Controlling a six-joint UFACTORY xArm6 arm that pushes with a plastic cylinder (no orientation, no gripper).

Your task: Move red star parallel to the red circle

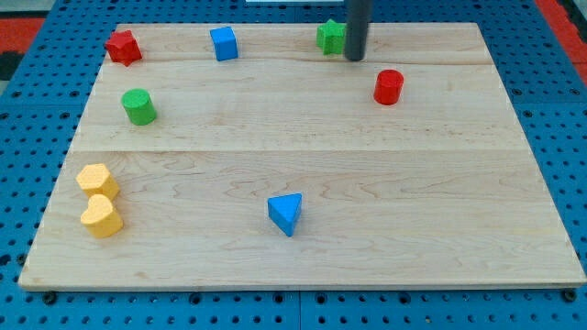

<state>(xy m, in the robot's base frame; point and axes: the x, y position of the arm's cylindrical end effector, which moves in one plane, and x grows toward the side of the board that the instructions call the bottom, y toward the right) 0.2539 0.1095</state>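
Figure. A wooden surface [303,183] carries eight small blocks; one dark rod comes down from the view's top. The arm has no pincer, so there is nothing to spread, close or clamp: the rod ends in my tip [355,59], which rests on the surface near the top edge.

Task blocks. The red star [122,47] lies far to the view's left of my tip, in the top-left corner and well apart from it. The red circle [389,87] stands just to the right of my tip and a little toward the view's bottom. The star sits nearer the top edge than the circle, so the two are judged not yet level with each other; a push would probably have to start from the star's top side.

Other blocks. A green star [331,36] sits just beside my tip on its left, partly hidden by the rod; contact cannot be told. A blue cube [224,43] lies between my tip and the red star, directly on a straight path along the top edge, and is the likeliest obstruction. A green cylinder [139,106] lies lower left. A blue triangle [286,213], a yellow hexagon [97,180] and a yellow heart [101,217] lie well apart toward the view's bottom.
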